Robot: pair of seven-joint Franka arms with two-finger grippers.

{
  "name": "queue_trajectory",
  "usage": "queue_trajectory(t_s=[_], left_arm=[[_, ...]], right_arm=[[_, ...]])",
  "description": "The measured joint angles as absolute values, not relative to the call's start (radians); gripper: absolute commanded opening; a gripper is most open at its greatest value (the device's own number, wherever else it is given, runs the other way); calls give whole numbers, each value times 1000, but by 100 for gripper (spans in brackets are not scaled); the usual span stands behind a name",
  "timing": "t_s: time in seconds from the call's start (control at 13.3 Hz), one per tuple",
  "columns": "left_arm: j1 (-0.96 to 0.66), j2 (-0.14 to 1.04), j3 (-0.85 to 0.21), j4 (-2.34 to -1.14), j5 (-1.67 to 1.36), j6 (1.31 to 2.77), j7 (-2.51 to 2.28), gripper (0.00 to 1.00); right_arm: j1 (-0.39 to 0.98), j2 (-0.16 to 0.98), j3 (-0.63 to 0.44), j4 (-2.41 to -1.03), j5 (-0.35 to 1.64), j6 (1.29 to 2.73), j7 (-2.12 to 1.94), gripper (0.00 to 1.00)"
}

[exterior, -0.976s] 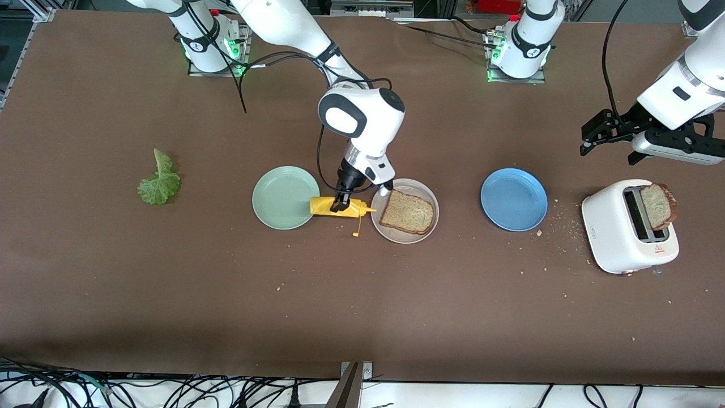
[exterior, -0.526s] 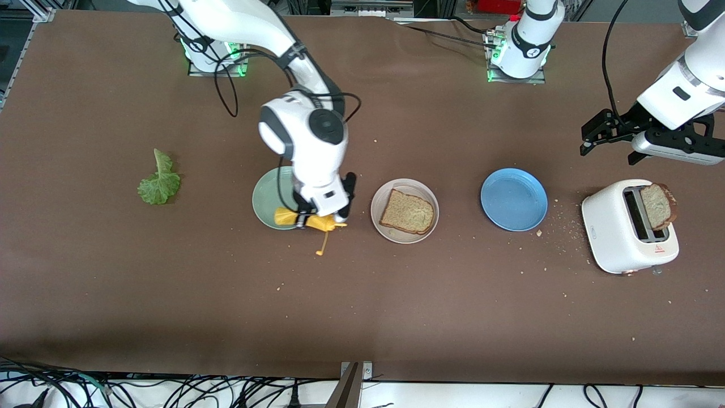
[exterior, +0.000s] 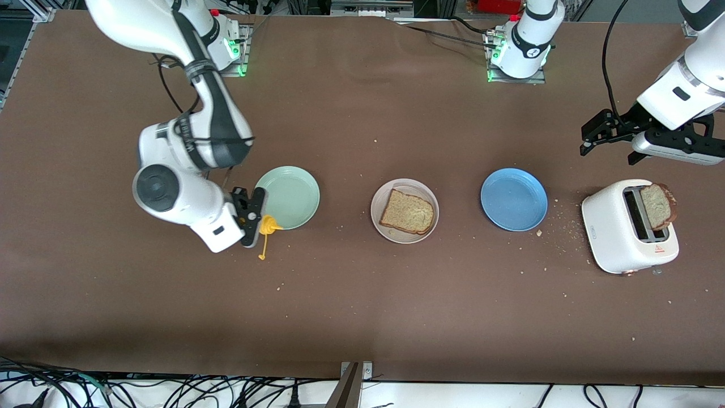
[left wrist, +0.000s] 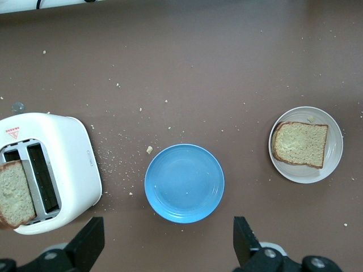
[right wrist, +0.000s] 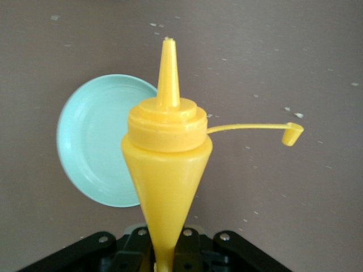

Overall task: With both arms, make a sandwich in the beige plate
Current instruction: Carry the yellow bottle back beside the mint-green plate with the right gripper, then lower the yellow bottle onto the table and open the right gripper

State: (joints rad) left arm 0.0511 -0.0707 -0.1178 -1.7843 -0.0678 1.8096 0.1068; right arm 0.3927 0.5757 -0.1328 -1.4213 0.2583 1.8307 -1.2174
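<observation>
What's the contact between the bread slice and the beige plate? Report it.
Touching. The front view shows the bread slice lying flat inside the beige plate, and the left wrist view shows it resting within the rim too.

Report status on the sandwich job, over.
Right end effector shut on mustard bottle beside green plate. Left end effector open, waiting over toaster. One bread slice on beige plate.

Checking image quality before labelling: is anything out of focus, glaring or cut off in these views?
Front view: evenly lit, sharp; soft shadows beside the white toaster; the right arm hides the lettuce leaf. Right wrist view: the yellow squeeze bottle in the shut right gripper fills the frame, its base cropped, hiding part of the mint-green plate. Left wrist view: crisp, no glare; open left gripper cut off at the edge.
</observation>
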Motion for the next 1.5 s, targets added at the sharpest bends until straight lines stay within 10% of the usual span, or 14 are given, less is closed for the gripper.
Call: queue_trajectory(t_s=[0.98,1.5], left_arm=[[51,-71,-118,-1784,-68,1809,107,100],[51,-71,-118,-1784,-68,1809,107,100]], right_arm=[[-6,538,-139,-1832,797,1543,-2168,0],[-87,706,-137,-1844,911,1426,-2488,0]])
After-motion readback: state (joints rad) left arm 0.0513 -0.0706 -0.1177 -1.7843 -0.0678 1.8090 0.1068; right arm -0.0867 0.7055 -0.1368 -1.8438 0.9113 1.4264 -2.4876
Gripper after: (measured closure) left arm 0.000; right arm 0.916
